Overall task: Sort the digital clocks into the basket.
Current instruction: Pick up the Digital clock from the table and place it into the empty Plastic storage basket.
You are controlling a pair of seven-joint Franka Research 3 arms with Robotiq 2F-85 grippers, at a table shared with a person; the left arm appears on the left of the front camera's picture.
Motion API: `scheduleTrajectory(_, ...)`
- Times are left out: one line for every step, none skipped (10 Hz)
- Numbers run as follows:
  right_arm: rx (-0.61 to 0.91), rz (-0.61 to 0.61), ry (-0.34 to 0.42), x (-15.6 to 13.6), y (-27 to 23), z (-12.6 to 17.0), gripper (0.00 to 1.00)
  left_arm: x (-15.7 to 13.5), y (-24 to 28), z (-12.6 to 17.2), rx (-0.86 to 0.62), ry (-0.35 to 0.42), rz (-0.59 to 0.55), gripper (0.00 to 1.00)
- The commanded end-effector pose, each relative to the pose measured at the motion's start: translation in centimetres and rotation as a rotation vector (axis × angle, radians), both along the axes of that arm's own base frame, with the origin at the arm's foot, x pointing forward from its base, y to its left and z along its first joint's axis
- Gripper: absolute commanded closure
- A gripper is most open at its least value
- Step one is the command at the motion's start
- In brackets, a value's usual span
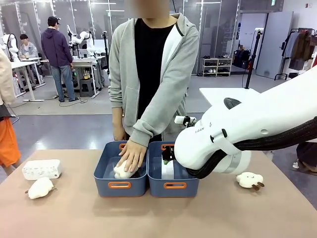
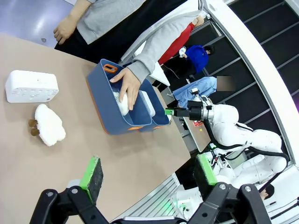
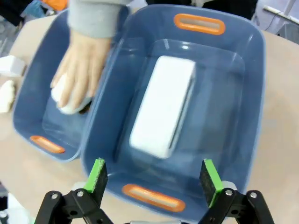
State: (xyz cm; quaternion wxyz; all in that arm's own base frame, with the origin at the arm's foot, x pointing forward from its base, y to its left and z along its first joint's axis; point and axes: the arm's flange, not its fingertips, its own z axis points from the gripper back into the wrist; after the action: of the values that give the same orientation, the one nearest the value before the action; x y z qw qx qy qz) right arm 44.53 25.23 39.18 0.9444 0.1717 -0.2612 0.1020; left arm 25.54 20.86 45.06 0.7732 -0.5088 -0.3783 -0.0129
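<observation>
One digital clock (image 3: 163,105) lies flat in the right blue basket (image 3: 243,70), display side hidden. My right gripper (image 3: 153,175) hangs open just above it, holding nothing. In the front view the right arm (image 1: 247,129) covers the back right part of that basket (image 1: 174,186), but much of the clock (image 1: 168,170) shows. The second clock (image 1: 42,169) rests on the table at the far left. My left gripper (image 2: 148,171) is open and empty, high over the table's near side, well away from this clock (image 2: 31,86).
A person's hand (image 1: 132,154) presses a cream plush (image 1: 124,172) into the twin left bin (image 1: 120,186). Another plush (image 1: 39,188) lies in front of the left clock, and a third (image 1: 249,180) sits on the table right of the bins.
</observation>
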Motion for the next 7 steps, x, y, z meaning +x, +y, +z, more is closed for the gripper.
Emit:
scheduleTrajectory(0.142,0.106,0.156,-2.1,-3.0,3.1,0.0,0.0,0.2,0.1,-0.015,-0.029,-0.004,0.0)
scheduleTrajectory(0.195,0.114,0.225,-2.5,-5.9,4.8,0.0,0.0,0.2,0.1,-0.015,-0.029,-0.004,0.0)
scheduleTrajectory(0.255,0.135,0.284,-2.9,-8.4,5.7,0.0,0.0,0.2,0.1,-0.015,-0.029,-0.004,0.0)
scheduleTrajectory(0.368,0.159,0.346,-3.2,-10.9,6.6,0.0,0.0,0.2,0.1,-0.015,-0.029,-0.004,0.0)
scheduleTrajectory(0.489,0.213,0.436,-3.7,-13.8,7.2,0.0,0.0,0.2,0.1,-0.015,-0.029,-0.004,0.0)
scheduleTrajectory(0.601,0.283,0.499,-4.6,-17.1,7.6,0.0,0.0,0.2,0.1,-0.015,-0.029,-0.004,0.0)
scheduleTrajectory(0.769,0.339,0.489,-6.2,-22.0,8.0,0.0,0.0,0.2,0.1,-0.015,-0.029,-0.004,0.0)
